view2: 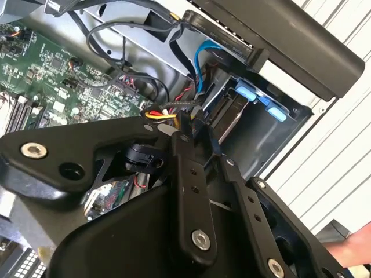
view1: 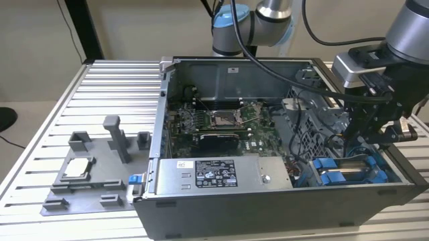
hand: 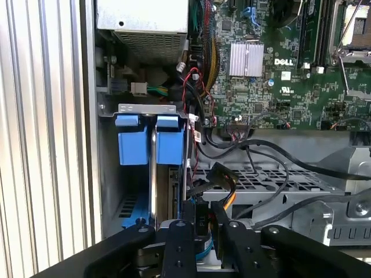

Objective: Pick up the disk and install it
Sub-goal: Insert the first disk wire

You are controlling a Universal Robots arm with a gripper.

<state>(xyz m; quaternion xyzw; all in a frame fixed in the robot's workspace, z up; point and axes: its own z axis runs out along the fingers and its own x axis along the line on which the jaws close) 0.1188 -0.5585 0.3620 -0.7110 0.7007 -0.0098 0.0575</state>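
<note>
The disk (view1: 343,169) stands on edge in the drive bay at the open computer case's (view1: 201,216) front corner, on the exterior view's right. Its blue carrier tabs (hand: 140,145) and silver edge (hand: 153,179) show in the first wrist view, and a blue tab (view2: 255,95) in the second. My gripper (view1: 355,143) hangs just above the bay, beside the disk and apart from it. Its fingers (hand: 181,243) look shut, with nothing visibly held. Black cables and a connector (hand: 221,175) lie close to the tips (view2: 191,124).
A grey labelled power-supply box (view1: 221,173) lies along the case front, with the motherboard (view1: 221,120) behind it. A grey fixture plate (view1: 90,173) holding a small silver chip (view1: 77,166) sits on the slatted table at the exterior view's left. A hand (view2: 353,250) shows outside the case.
</note>
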